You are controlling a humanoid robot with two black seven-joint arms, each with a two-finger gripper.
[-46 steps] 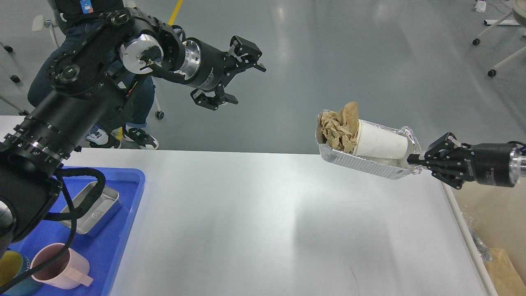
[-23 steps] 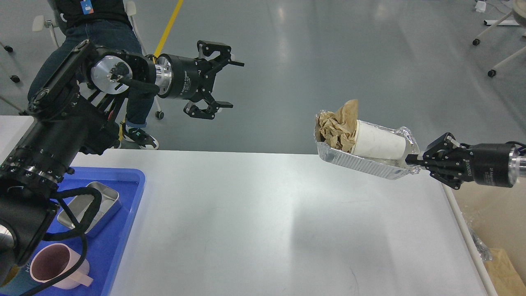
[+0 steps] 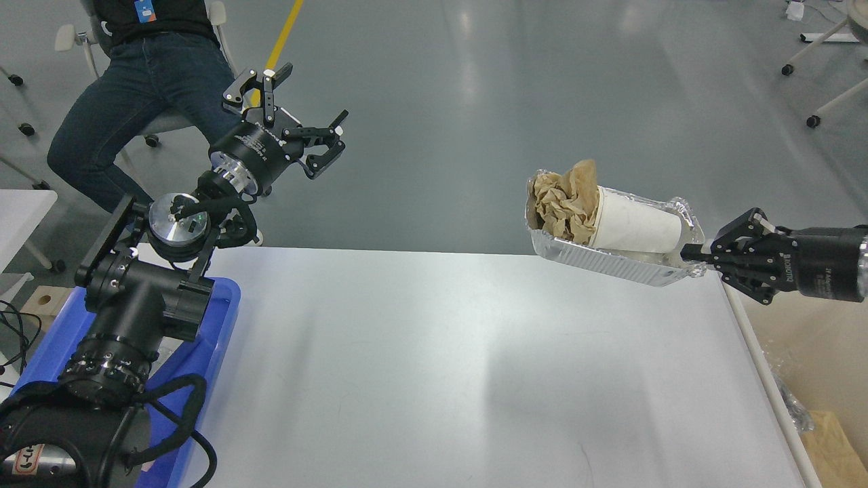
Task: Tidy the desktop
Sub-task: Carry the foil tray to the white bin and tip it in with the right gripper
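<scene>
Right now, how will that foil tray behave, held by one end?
The foil tray, pinched at its edge by the right gripper, looks thin, so it may bend. It tilts, so the paper cup lying inside could roll; the crumpled brown paper looks light.

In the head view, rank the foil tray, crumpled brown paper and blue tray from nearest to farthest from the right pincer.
From the right pincer:
1. Foil tray, held at its near end.
2. Crumpled brown paper, at that tray's far end.
3. Blue tray, across the desktop on the left.

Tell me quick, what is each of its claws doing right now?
Left gripper: jaws open, holding nothing, raised above the desktop.
Right gripper: jaws shut on the rim of the foil tray, held in the air.
</scene>
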